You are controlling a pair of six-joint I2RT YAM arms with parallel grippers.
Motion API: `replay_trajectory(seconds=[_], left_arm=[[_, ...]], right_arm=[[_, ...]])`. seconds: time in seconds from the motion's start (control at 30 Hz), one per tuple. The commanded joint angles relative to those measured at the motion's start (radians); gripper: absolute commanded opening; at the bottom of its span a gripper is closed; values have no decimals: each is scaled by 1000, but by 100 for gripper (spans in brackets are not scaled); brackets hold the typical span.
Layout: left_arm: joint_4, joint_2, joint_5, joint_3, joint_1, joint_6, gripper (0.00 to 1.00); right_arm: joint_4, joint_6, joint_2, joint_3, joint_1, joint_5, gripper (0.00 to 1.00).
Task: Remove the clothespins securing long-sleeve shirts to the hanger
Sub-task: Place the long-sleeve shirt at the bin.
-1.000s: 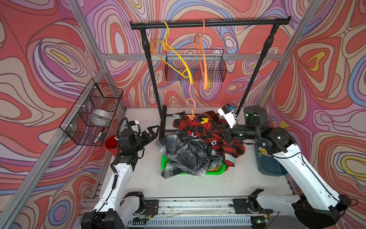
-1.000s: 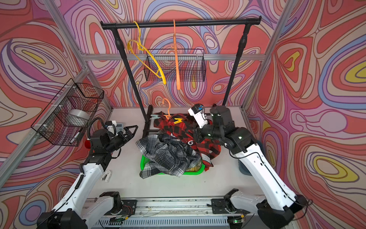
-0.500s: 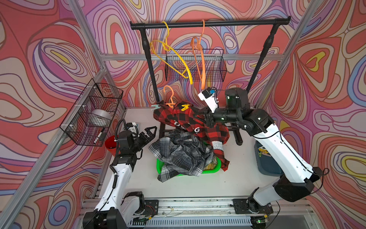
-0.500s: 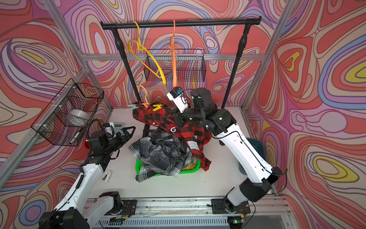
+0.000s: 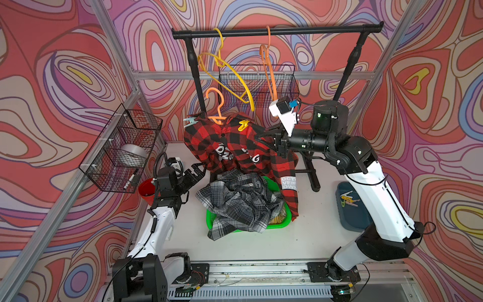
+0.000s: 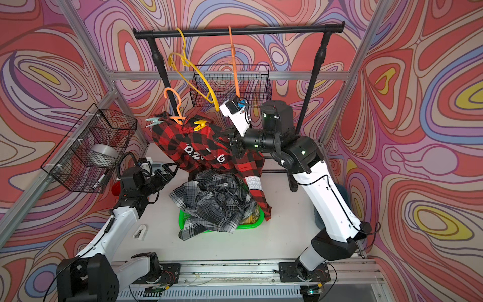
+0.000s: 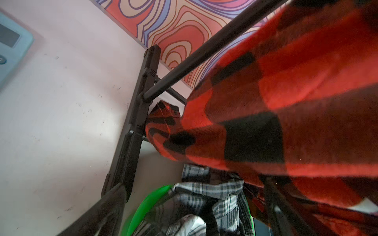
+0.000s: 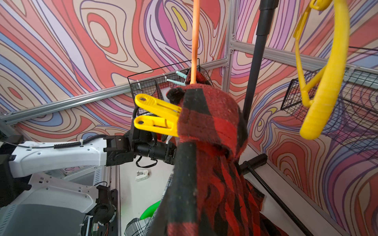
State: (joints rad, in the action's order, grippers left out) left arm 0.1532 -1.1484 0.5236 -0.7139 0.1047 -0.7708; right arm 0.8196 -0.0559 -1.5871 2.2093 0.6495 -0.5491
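Observation:
A red-black shirt (image 5: 235, 149) with white lettering hangs on an orange hanger (image 5: 218, 107), lifted above the table. A yellow clothespin (image 5: 243, 125) (image 8: 157, 115) grips its near shoulder and a teal clothespin (image 5: 190, 120) (image 6: 153, 120) grips the far one. My right gripper (image 5: 262, 136) (image 6: 222, 136) is shut on the shirt's shoulder end, and the cloth hides its jaws in the right wrist view. My left gripper (image 5: 200, 169) (image 7: 190, 214) stands open and empty beside the shirt's lower edge. A grey plaid shirt (image 5: 240, 201) lies heaped in the green basket (image 5: 210, 218).
The black rack (image 5: 277, 27) carries a bare yellow hanger (image 5: 230, 75) and a bare orange hanger (image 5: 269, 65). Wire baskets hang at the back (image 5: 285, 86) and left (image 5: 122, 146). A red cup (image 5: 147, 188) and a blue tray (image 5: 350, 209) holding loose clothespins flank the basket.
My right arm has raised the red-black shirt off the pile and carried it up and to the left, so it now hangs unfolded. The left arm has barely moved.

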Motion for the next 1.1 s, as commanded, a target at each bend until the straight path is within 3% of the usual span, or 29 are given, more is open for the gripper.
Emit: replay_trajectory(seconds=[0.0, 0.23, 0.47, 0.57, 0.63, 0.7, 0.77, 1.07], left_arm=[[66, -46, 6, -71, 6, 9, 100], [189, -165, 77, -133, 6, -22, 97], [442, -214, 240, -154, -9, -71, 82], [479, -230, 263, -168, -12, -75, 65], [506, -246, 276, -188, -13, -98, 46], [566, -267, 294, -215, -27, -142, 17], [592, -283, 311, -255, -49, -173, 1], [454, -213, 325, -365, -154, -180, 0]], right_arm=[[-113, 12, 5, 44, 9, -80, 0], [-149, 21, 6, 78, 9, -100, 0], [-252, 57, -1, 58, 9, -109, 0], [-274, 69, -25, 86, 10, -126, 0], [-278, 74, -49, 120, 9, -129, 0], [-292, 77, -70, 148, 9, -127, 0], [-316, 82, -81, 156, 9, -119, 0], [-503, 136, -108, 128, 9, -88, 0]])
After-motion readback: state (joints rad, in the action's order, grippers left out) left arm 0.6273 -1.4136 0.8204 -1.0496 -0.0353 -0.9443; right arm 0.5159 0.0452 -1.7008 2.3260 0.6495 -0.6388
